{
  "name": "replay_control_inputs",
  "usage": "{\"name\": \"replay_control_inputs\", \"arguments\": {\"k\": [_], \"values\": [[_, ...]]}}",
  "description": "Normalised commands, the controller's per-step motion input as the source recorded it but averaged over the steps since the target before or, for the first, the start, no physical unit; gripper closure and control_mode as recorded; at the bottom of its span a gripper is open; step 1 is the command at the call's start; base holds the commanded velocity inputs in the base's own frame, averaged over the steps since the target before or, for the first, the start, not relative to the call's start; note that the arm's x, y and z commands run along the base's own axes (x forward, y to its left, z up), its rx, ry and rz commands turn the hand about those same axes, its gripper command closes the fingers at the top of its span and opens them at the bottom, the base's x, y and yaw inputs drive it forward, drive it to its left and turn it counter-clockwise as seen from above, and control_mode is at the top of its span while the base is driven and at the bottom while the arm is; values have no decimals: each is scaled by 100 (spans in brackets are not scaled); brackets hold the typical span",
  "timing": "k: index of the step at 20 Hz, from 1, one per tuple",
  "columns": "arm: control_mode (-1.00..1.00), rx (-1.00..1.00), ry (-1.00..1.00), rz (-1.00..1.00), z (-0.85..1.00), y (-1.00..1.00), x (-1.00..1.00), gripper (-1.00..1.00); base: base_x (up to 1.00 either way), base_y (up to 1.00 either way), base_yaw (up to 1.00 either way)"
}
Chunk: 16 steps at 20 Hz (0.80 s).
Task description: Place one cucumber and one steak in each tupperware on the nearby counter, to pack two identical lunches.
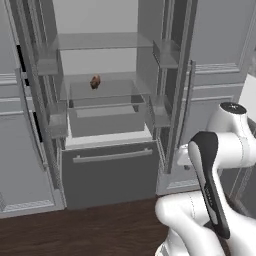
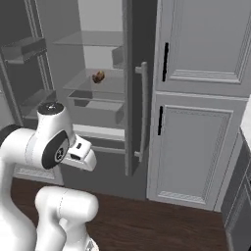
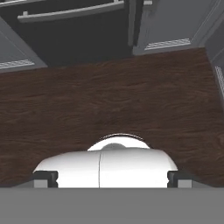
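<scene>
The gripper [image 3: 112,178] points down at the floor, and in the hand view its two dark fingertips [image 3: 45,178] sit far apart at 8 and 4 o'clock, jaws wide, nothing between them. Beyond them the hand view gives dark wood floor [image 3: 109,100], with the freezer drawer [image 3: 70,26] and its long handle at 12 o'clock, seen from above.

The left base view shows the arm [image 1: 215,170] folded at 4 o'clock, and the fridge [image 1: 105,100] standing open straight ahead, both doors swung wide. On a glass shelf [image 1: 100,82] at about 11 o'clock from the picture's centre lies a small brown lump, apparently the steak [image 1: 95,81], above a clear crisper drawer [image 1: 107,107].

The right base view catches the same steak [image 2: 98,76] at 11 o'clock, past the edge-on right fridge door [image 2: 133,93] and its vertical handle. It adds the tall grey panelled cabinet [image 2: 201,98] at 3 o'clock, and a white sliver of the counter [image 2: 246,122] at the right edge, well apart from the steak. A similar white corner appears at the right edge of the left base view.
</scene>
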Motion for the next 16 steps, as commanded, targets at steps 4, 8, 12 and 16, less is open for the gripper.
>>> {"name": "replay_control_inputs", "arguments": {"k": [4,8,12,16], "values": [[100,0,0,0,0,0,0,-100,37,90,-2],[100,0,0,0,0,0,0,-100,84,59,0],[100,0,0,0,0,0,0,-100,100,17,0],[100,0,0,0,0,0,0,-100,69,-2,6]]}}
